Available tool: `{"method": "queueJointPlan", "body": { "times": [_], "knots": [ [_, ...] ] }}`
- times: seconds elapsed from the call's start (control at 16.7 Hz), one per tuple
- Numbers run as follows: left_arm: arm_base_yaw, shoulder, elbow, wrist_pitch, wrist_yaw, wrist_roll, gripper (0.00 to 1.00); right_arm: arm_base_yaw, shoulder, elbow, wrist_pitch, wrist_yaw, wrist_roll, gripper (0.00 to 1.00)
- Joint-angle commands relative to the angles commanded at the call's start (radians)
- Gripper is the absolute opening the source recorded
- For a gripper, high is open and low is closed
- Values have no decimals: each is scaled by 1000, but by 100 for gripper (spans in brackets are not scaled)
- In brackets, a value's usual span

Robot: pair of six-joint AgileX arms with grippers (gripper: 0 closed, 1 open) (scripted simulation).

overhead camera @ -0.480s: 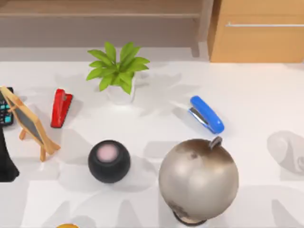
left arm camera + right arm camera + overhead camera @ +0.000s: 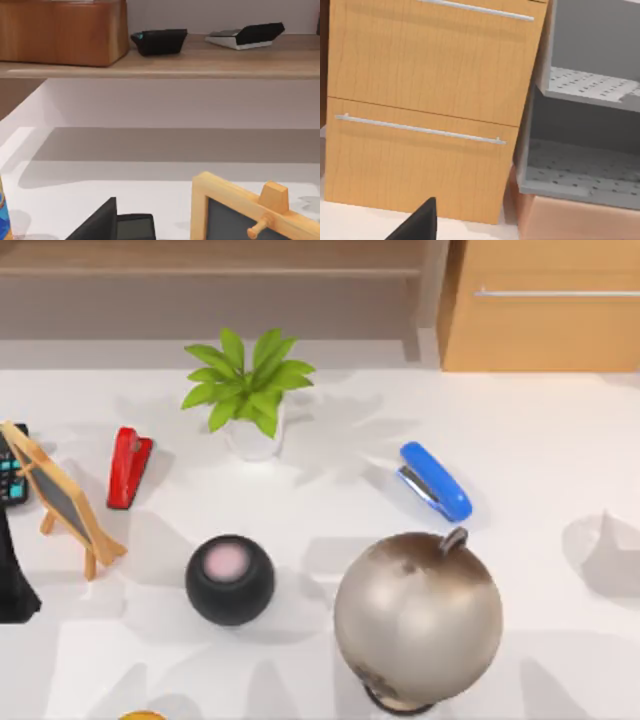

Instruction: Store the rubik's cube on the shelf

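A white desk (image 2: 560, 440) lies crowded with office clutter beneath the shelf (image 2: 210, 270), the long, light-brown board that runs along the upper left of the top view, ending at an upright post just beside the orange-tan drawer cabinet (image 2: 545, 325) at upper right. A potted plant (image 2: 250, 390) stands nearest the shelf. A red stapler (image 2: 128, 467) lies to its left and a blue stapler (image 2: 435, 481) to its right. A large grey globe (image 2: 418, 618) fills the lower centre, with a black round speaker (image 2: 229, 579) just left of it. A small wooden chalkboard easel (image 2: 62, 498) leans at the left edge, next to a calculator (image 2: 10, 478).

The left claw (image 2: 97, 222) hangs low before the shelf and close to the easel. The right claw (image 2: 417, 222) faces the cabinet's two silver-handled drawers. Whether either claw is wide or narrow cannot be told.
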Motion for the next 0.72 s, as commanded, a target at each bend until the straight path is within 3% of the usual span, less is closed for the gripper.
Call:
{"method": "queueJointPlan", "body": {
  "times": [0.72],
  "knots": [
    [0,0,0,0,0,0,100,86,1092,474,637,78,-795,100]
  ]
}}
